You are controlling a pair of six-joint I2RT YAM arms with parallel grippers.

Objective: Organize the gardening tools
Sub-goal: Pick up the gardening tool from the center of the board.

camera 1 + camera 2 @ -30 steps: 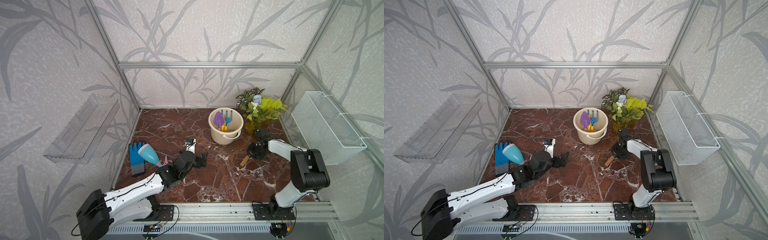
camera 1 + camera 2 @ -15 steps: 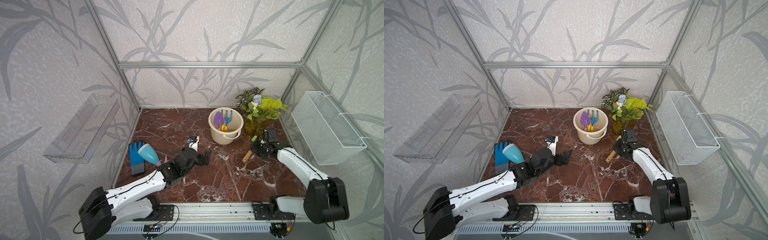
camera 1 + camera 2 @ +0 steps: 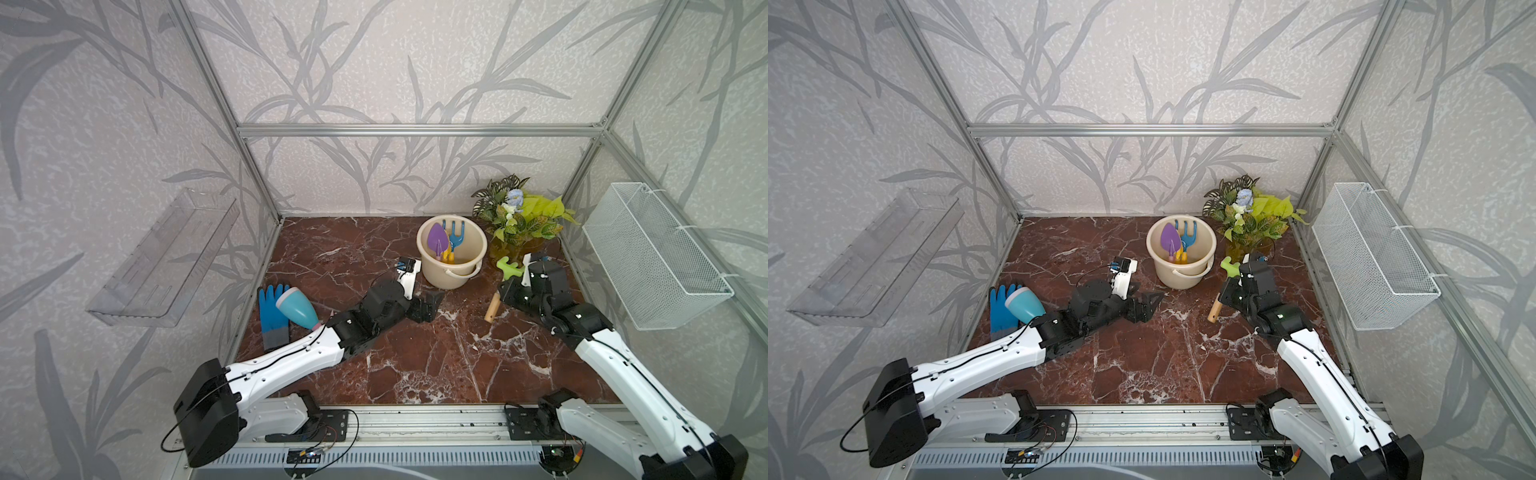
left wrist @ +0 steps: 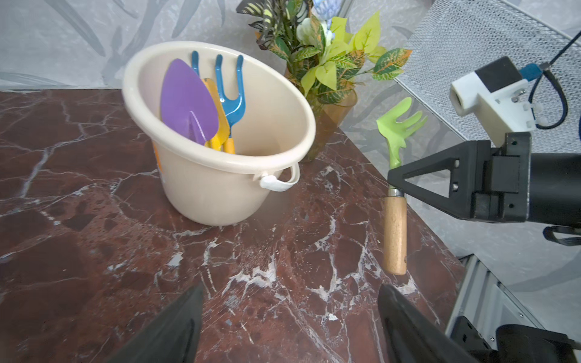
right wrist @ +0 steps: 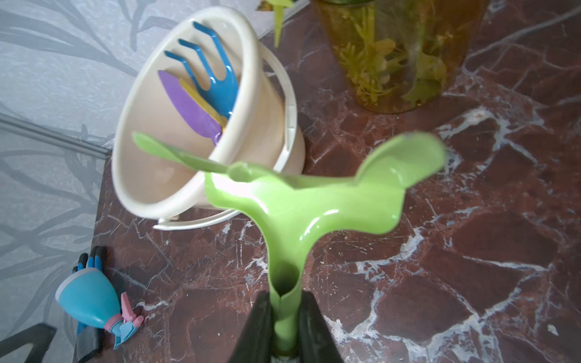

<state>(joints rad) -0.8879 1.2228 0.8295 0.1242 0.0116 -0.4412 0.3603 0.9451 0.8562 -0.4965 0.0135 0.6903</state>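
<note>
Marble, dark red with white veins, tops the bench. I read it like a clock, with the rail nearest me at 6. Near the middle the left tool hangs high, its jaws spread wide and empty, aimed toward 1 o'clock. Out at 9 o'clock the light-blue spray bottle lies on its side across a blue glove.

At about 3 o'clock the right tool is clamped tight on the green rake. It pinches the slim green neck just above the wooden handle. The prongs point up and the handle hangs toward the bench; I cannot tell whether its end touches.

Farther back, at 1 o'clock, the cream bucket holds the purple trowel, blue fork and yellow shovel, heads up. A potted plant stands just beside it at 2 o'clock.

My worry is that narrow pinch. With the handle's weight below it, the rake might swing or slip while carried. The prongs are near the leaves and the bucket's rim, so a low pass could snag them or tip the bucket and spill its tools. The left tool waits near the bucket, so the arms could meet there. The round bottle may roll when gripped.
</note>
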